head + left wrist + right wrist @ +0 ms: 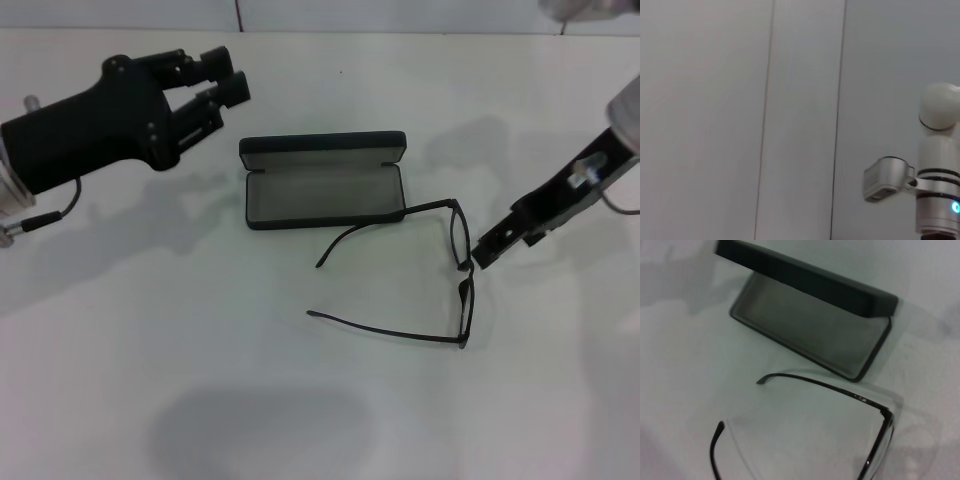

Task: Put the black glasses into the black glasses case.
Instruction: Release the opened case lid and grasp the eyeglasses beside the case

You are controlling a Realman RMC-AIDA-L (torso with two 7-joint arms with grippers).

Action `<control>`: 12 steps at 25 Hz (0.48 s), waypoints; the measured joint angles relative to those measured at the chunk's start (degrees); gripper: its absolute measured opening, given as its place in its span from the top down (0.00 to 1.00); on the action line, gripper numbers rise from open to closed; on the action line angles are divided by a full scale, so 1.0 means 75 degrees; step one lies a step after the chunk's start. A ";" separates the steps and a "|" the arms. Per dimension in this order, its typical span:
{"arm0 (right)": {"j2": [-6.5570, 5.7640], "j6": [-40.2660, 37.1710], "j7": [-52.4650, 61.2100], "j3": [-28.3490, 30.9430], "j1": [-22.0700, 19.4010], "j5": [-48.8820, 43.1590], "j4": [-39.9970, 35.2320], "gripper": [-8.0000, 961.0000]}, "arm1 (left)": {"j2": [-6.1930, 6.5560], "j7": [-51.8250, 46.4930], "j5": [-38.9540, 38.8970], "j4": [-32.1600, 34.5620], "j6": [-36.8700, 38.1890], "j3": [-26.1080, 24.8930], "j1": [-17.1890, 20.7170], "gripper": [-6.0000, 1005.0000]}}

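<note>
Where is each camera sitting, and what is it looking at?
Head view: looks down at the table; shows the open black glasses case, black glasses, left hand, right hand.
Left wrist view: faces a wall; shows the right arm.
Right wrist view: looks at case and glasses; no robot parts.
Head and right wrist share case and glasses.

White tabletop (pixel 330 400) — smooth, matte, filling nearly the whole head view; soft grey shadows across it, the broadest a rounded patch near the front edge. Pale wall (pixel 400 14) behind, meeting the table's far edge, one thin dark vertical seam (pixel 238 14) in it. Light grey wall panels (pixel 705 120) in the left wrist view — two thin vertical seams. Even, diffuse lighting.
</note>
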 joint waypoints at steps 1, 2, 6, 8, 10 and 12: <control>0.0006 0.0115 0.0152 -0.0069 0.0008 0.0012 0.0072 0.19 | 0.0000 0.0067 0.0068 0.0016 0.0000 -0.0009 -0.0006 0.69; 0.0010 0.0227 0.0294 -0.0125 0.0025 0.0028 0.0147 0.19 | 0.0007 0.0125 0.0097 0.0016 -0.0001 -0.0017 -0.0005 0.69; 0.0016 0.0714 0.0660 -0.0162 0.0182 0.0259 0.0561 0.20 | 0.0048 0.0537 0.0188 -0.0017 -0.0057 -0.0034 0.0082 0.69; 0.0012 0.0938 0.0754 -0.0140 0.0317 0.0474 0.0865 0.20 | 0.0029 0.0807 0.0265 -0.0019 -0.0085 -0.0040 0.0151 0.69; 0.0012 0.1089 0.0793 -0.0120 0.0407 0.0643 0.1068 0.21 | 0.0012 0.0972 0.0317 -0.0027 -0.0140 -0.0048 0.0217 0.69; 0.0016 0.1206 0.0860 -0.0137 0.0496 0.0739 0.1222 0.21 | 0.0007 0.1015 0.0331 -0.0063 -0.0178 -0.0038 0.0239 0.69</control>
